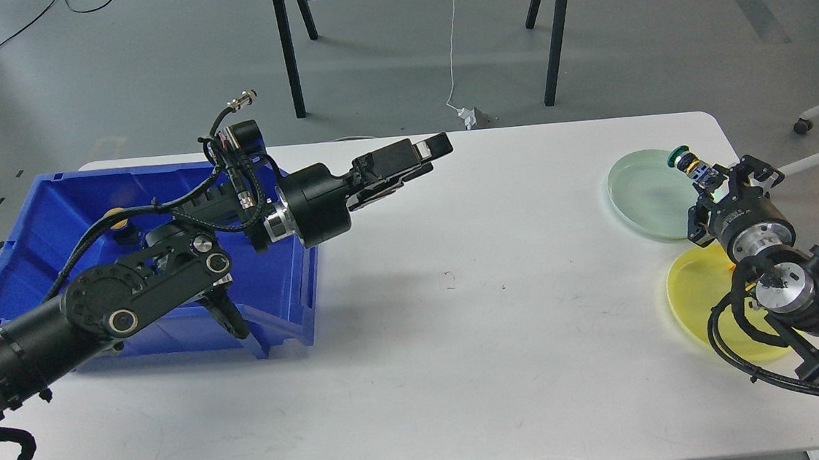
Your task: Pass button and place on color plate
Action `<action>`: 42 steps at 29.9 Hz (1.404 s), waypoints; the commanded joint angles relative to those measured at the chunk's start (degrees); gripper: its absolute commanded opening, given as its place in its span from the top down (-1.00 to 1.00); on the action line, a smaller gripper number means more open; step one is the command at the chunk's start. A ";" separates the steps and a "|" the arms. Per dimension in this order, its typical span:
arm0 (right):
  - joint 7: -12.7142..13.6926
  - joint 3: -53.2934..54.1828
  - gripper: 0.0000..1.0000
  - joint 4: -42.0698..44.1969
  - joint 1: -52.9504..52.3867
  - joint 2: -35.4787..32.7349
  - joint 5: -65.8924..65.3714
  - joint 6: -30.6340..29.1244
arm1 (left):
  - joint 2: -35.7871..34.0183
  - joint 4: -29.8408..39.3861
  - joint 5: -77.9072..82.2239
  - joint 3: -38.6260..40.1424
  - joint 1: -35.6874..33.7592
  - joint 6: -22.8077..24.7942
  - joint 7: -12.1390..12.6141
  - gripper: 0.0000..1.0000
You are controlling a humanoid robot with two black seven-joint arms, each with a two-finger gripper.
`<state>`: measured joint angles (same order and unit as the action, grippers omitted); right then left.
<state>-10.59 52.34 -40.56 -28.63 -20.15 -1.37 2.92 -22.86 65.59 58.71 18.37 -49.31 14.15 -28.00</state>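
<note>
Two hands: right hand [702, 172] gripping green-capped button [687, 161] over green plate [644, 193], left hand [432, 151] closed, empty.

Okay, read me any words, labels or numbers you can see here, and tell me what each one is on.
None can be read. The green-capped button in the right gripper, the blue bin, green plate, yellow plate and left gripper show no legible text.

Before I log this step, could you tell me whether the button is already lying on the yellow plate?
No, the right gripper holds the button over the green plate.
</note>
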 commanded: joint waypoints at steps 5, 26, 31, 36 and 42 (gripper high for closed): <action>1.36 -2.33 0.95 7.60 -3.01 3.19 0.14 0.07 | 0.09 -0.55 0.00 -0.01 0.00 0.09 0.00 -0.59; 1.62 -1.28 -0.25 7.60 -3.63 3.28 0.31 0.15 | 0.18 -0.55 -0.09 -0.01 0.00 0.09 0.00 -0.59; 1.54 -1.01 -0.55 6.37 -4.94 3.36 0.40 0.07 | 0.27 -0.64 -0.35 0.34 0.09 -0.09 0.00 -0.59; 1.19 -0.66 -0.95 -0.11 -7.93 3.54 0.40 -0.64 | 0.01 -5.99 -11.75 6.31 0.26 0.44 0.00 -0.62; 0.13 -0.57 -0.97 -18.03 -10.13 2.14 -0.39 -2.65 | -3.59 -12.76 -25.56 11.50 0.18 4.20 0.00 -0.65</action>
<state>-9.83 51.68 -50.11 -38.00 -17.39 -1.08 1.76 -24.18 55.46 37.95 27.59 -49.07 15.76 -28.00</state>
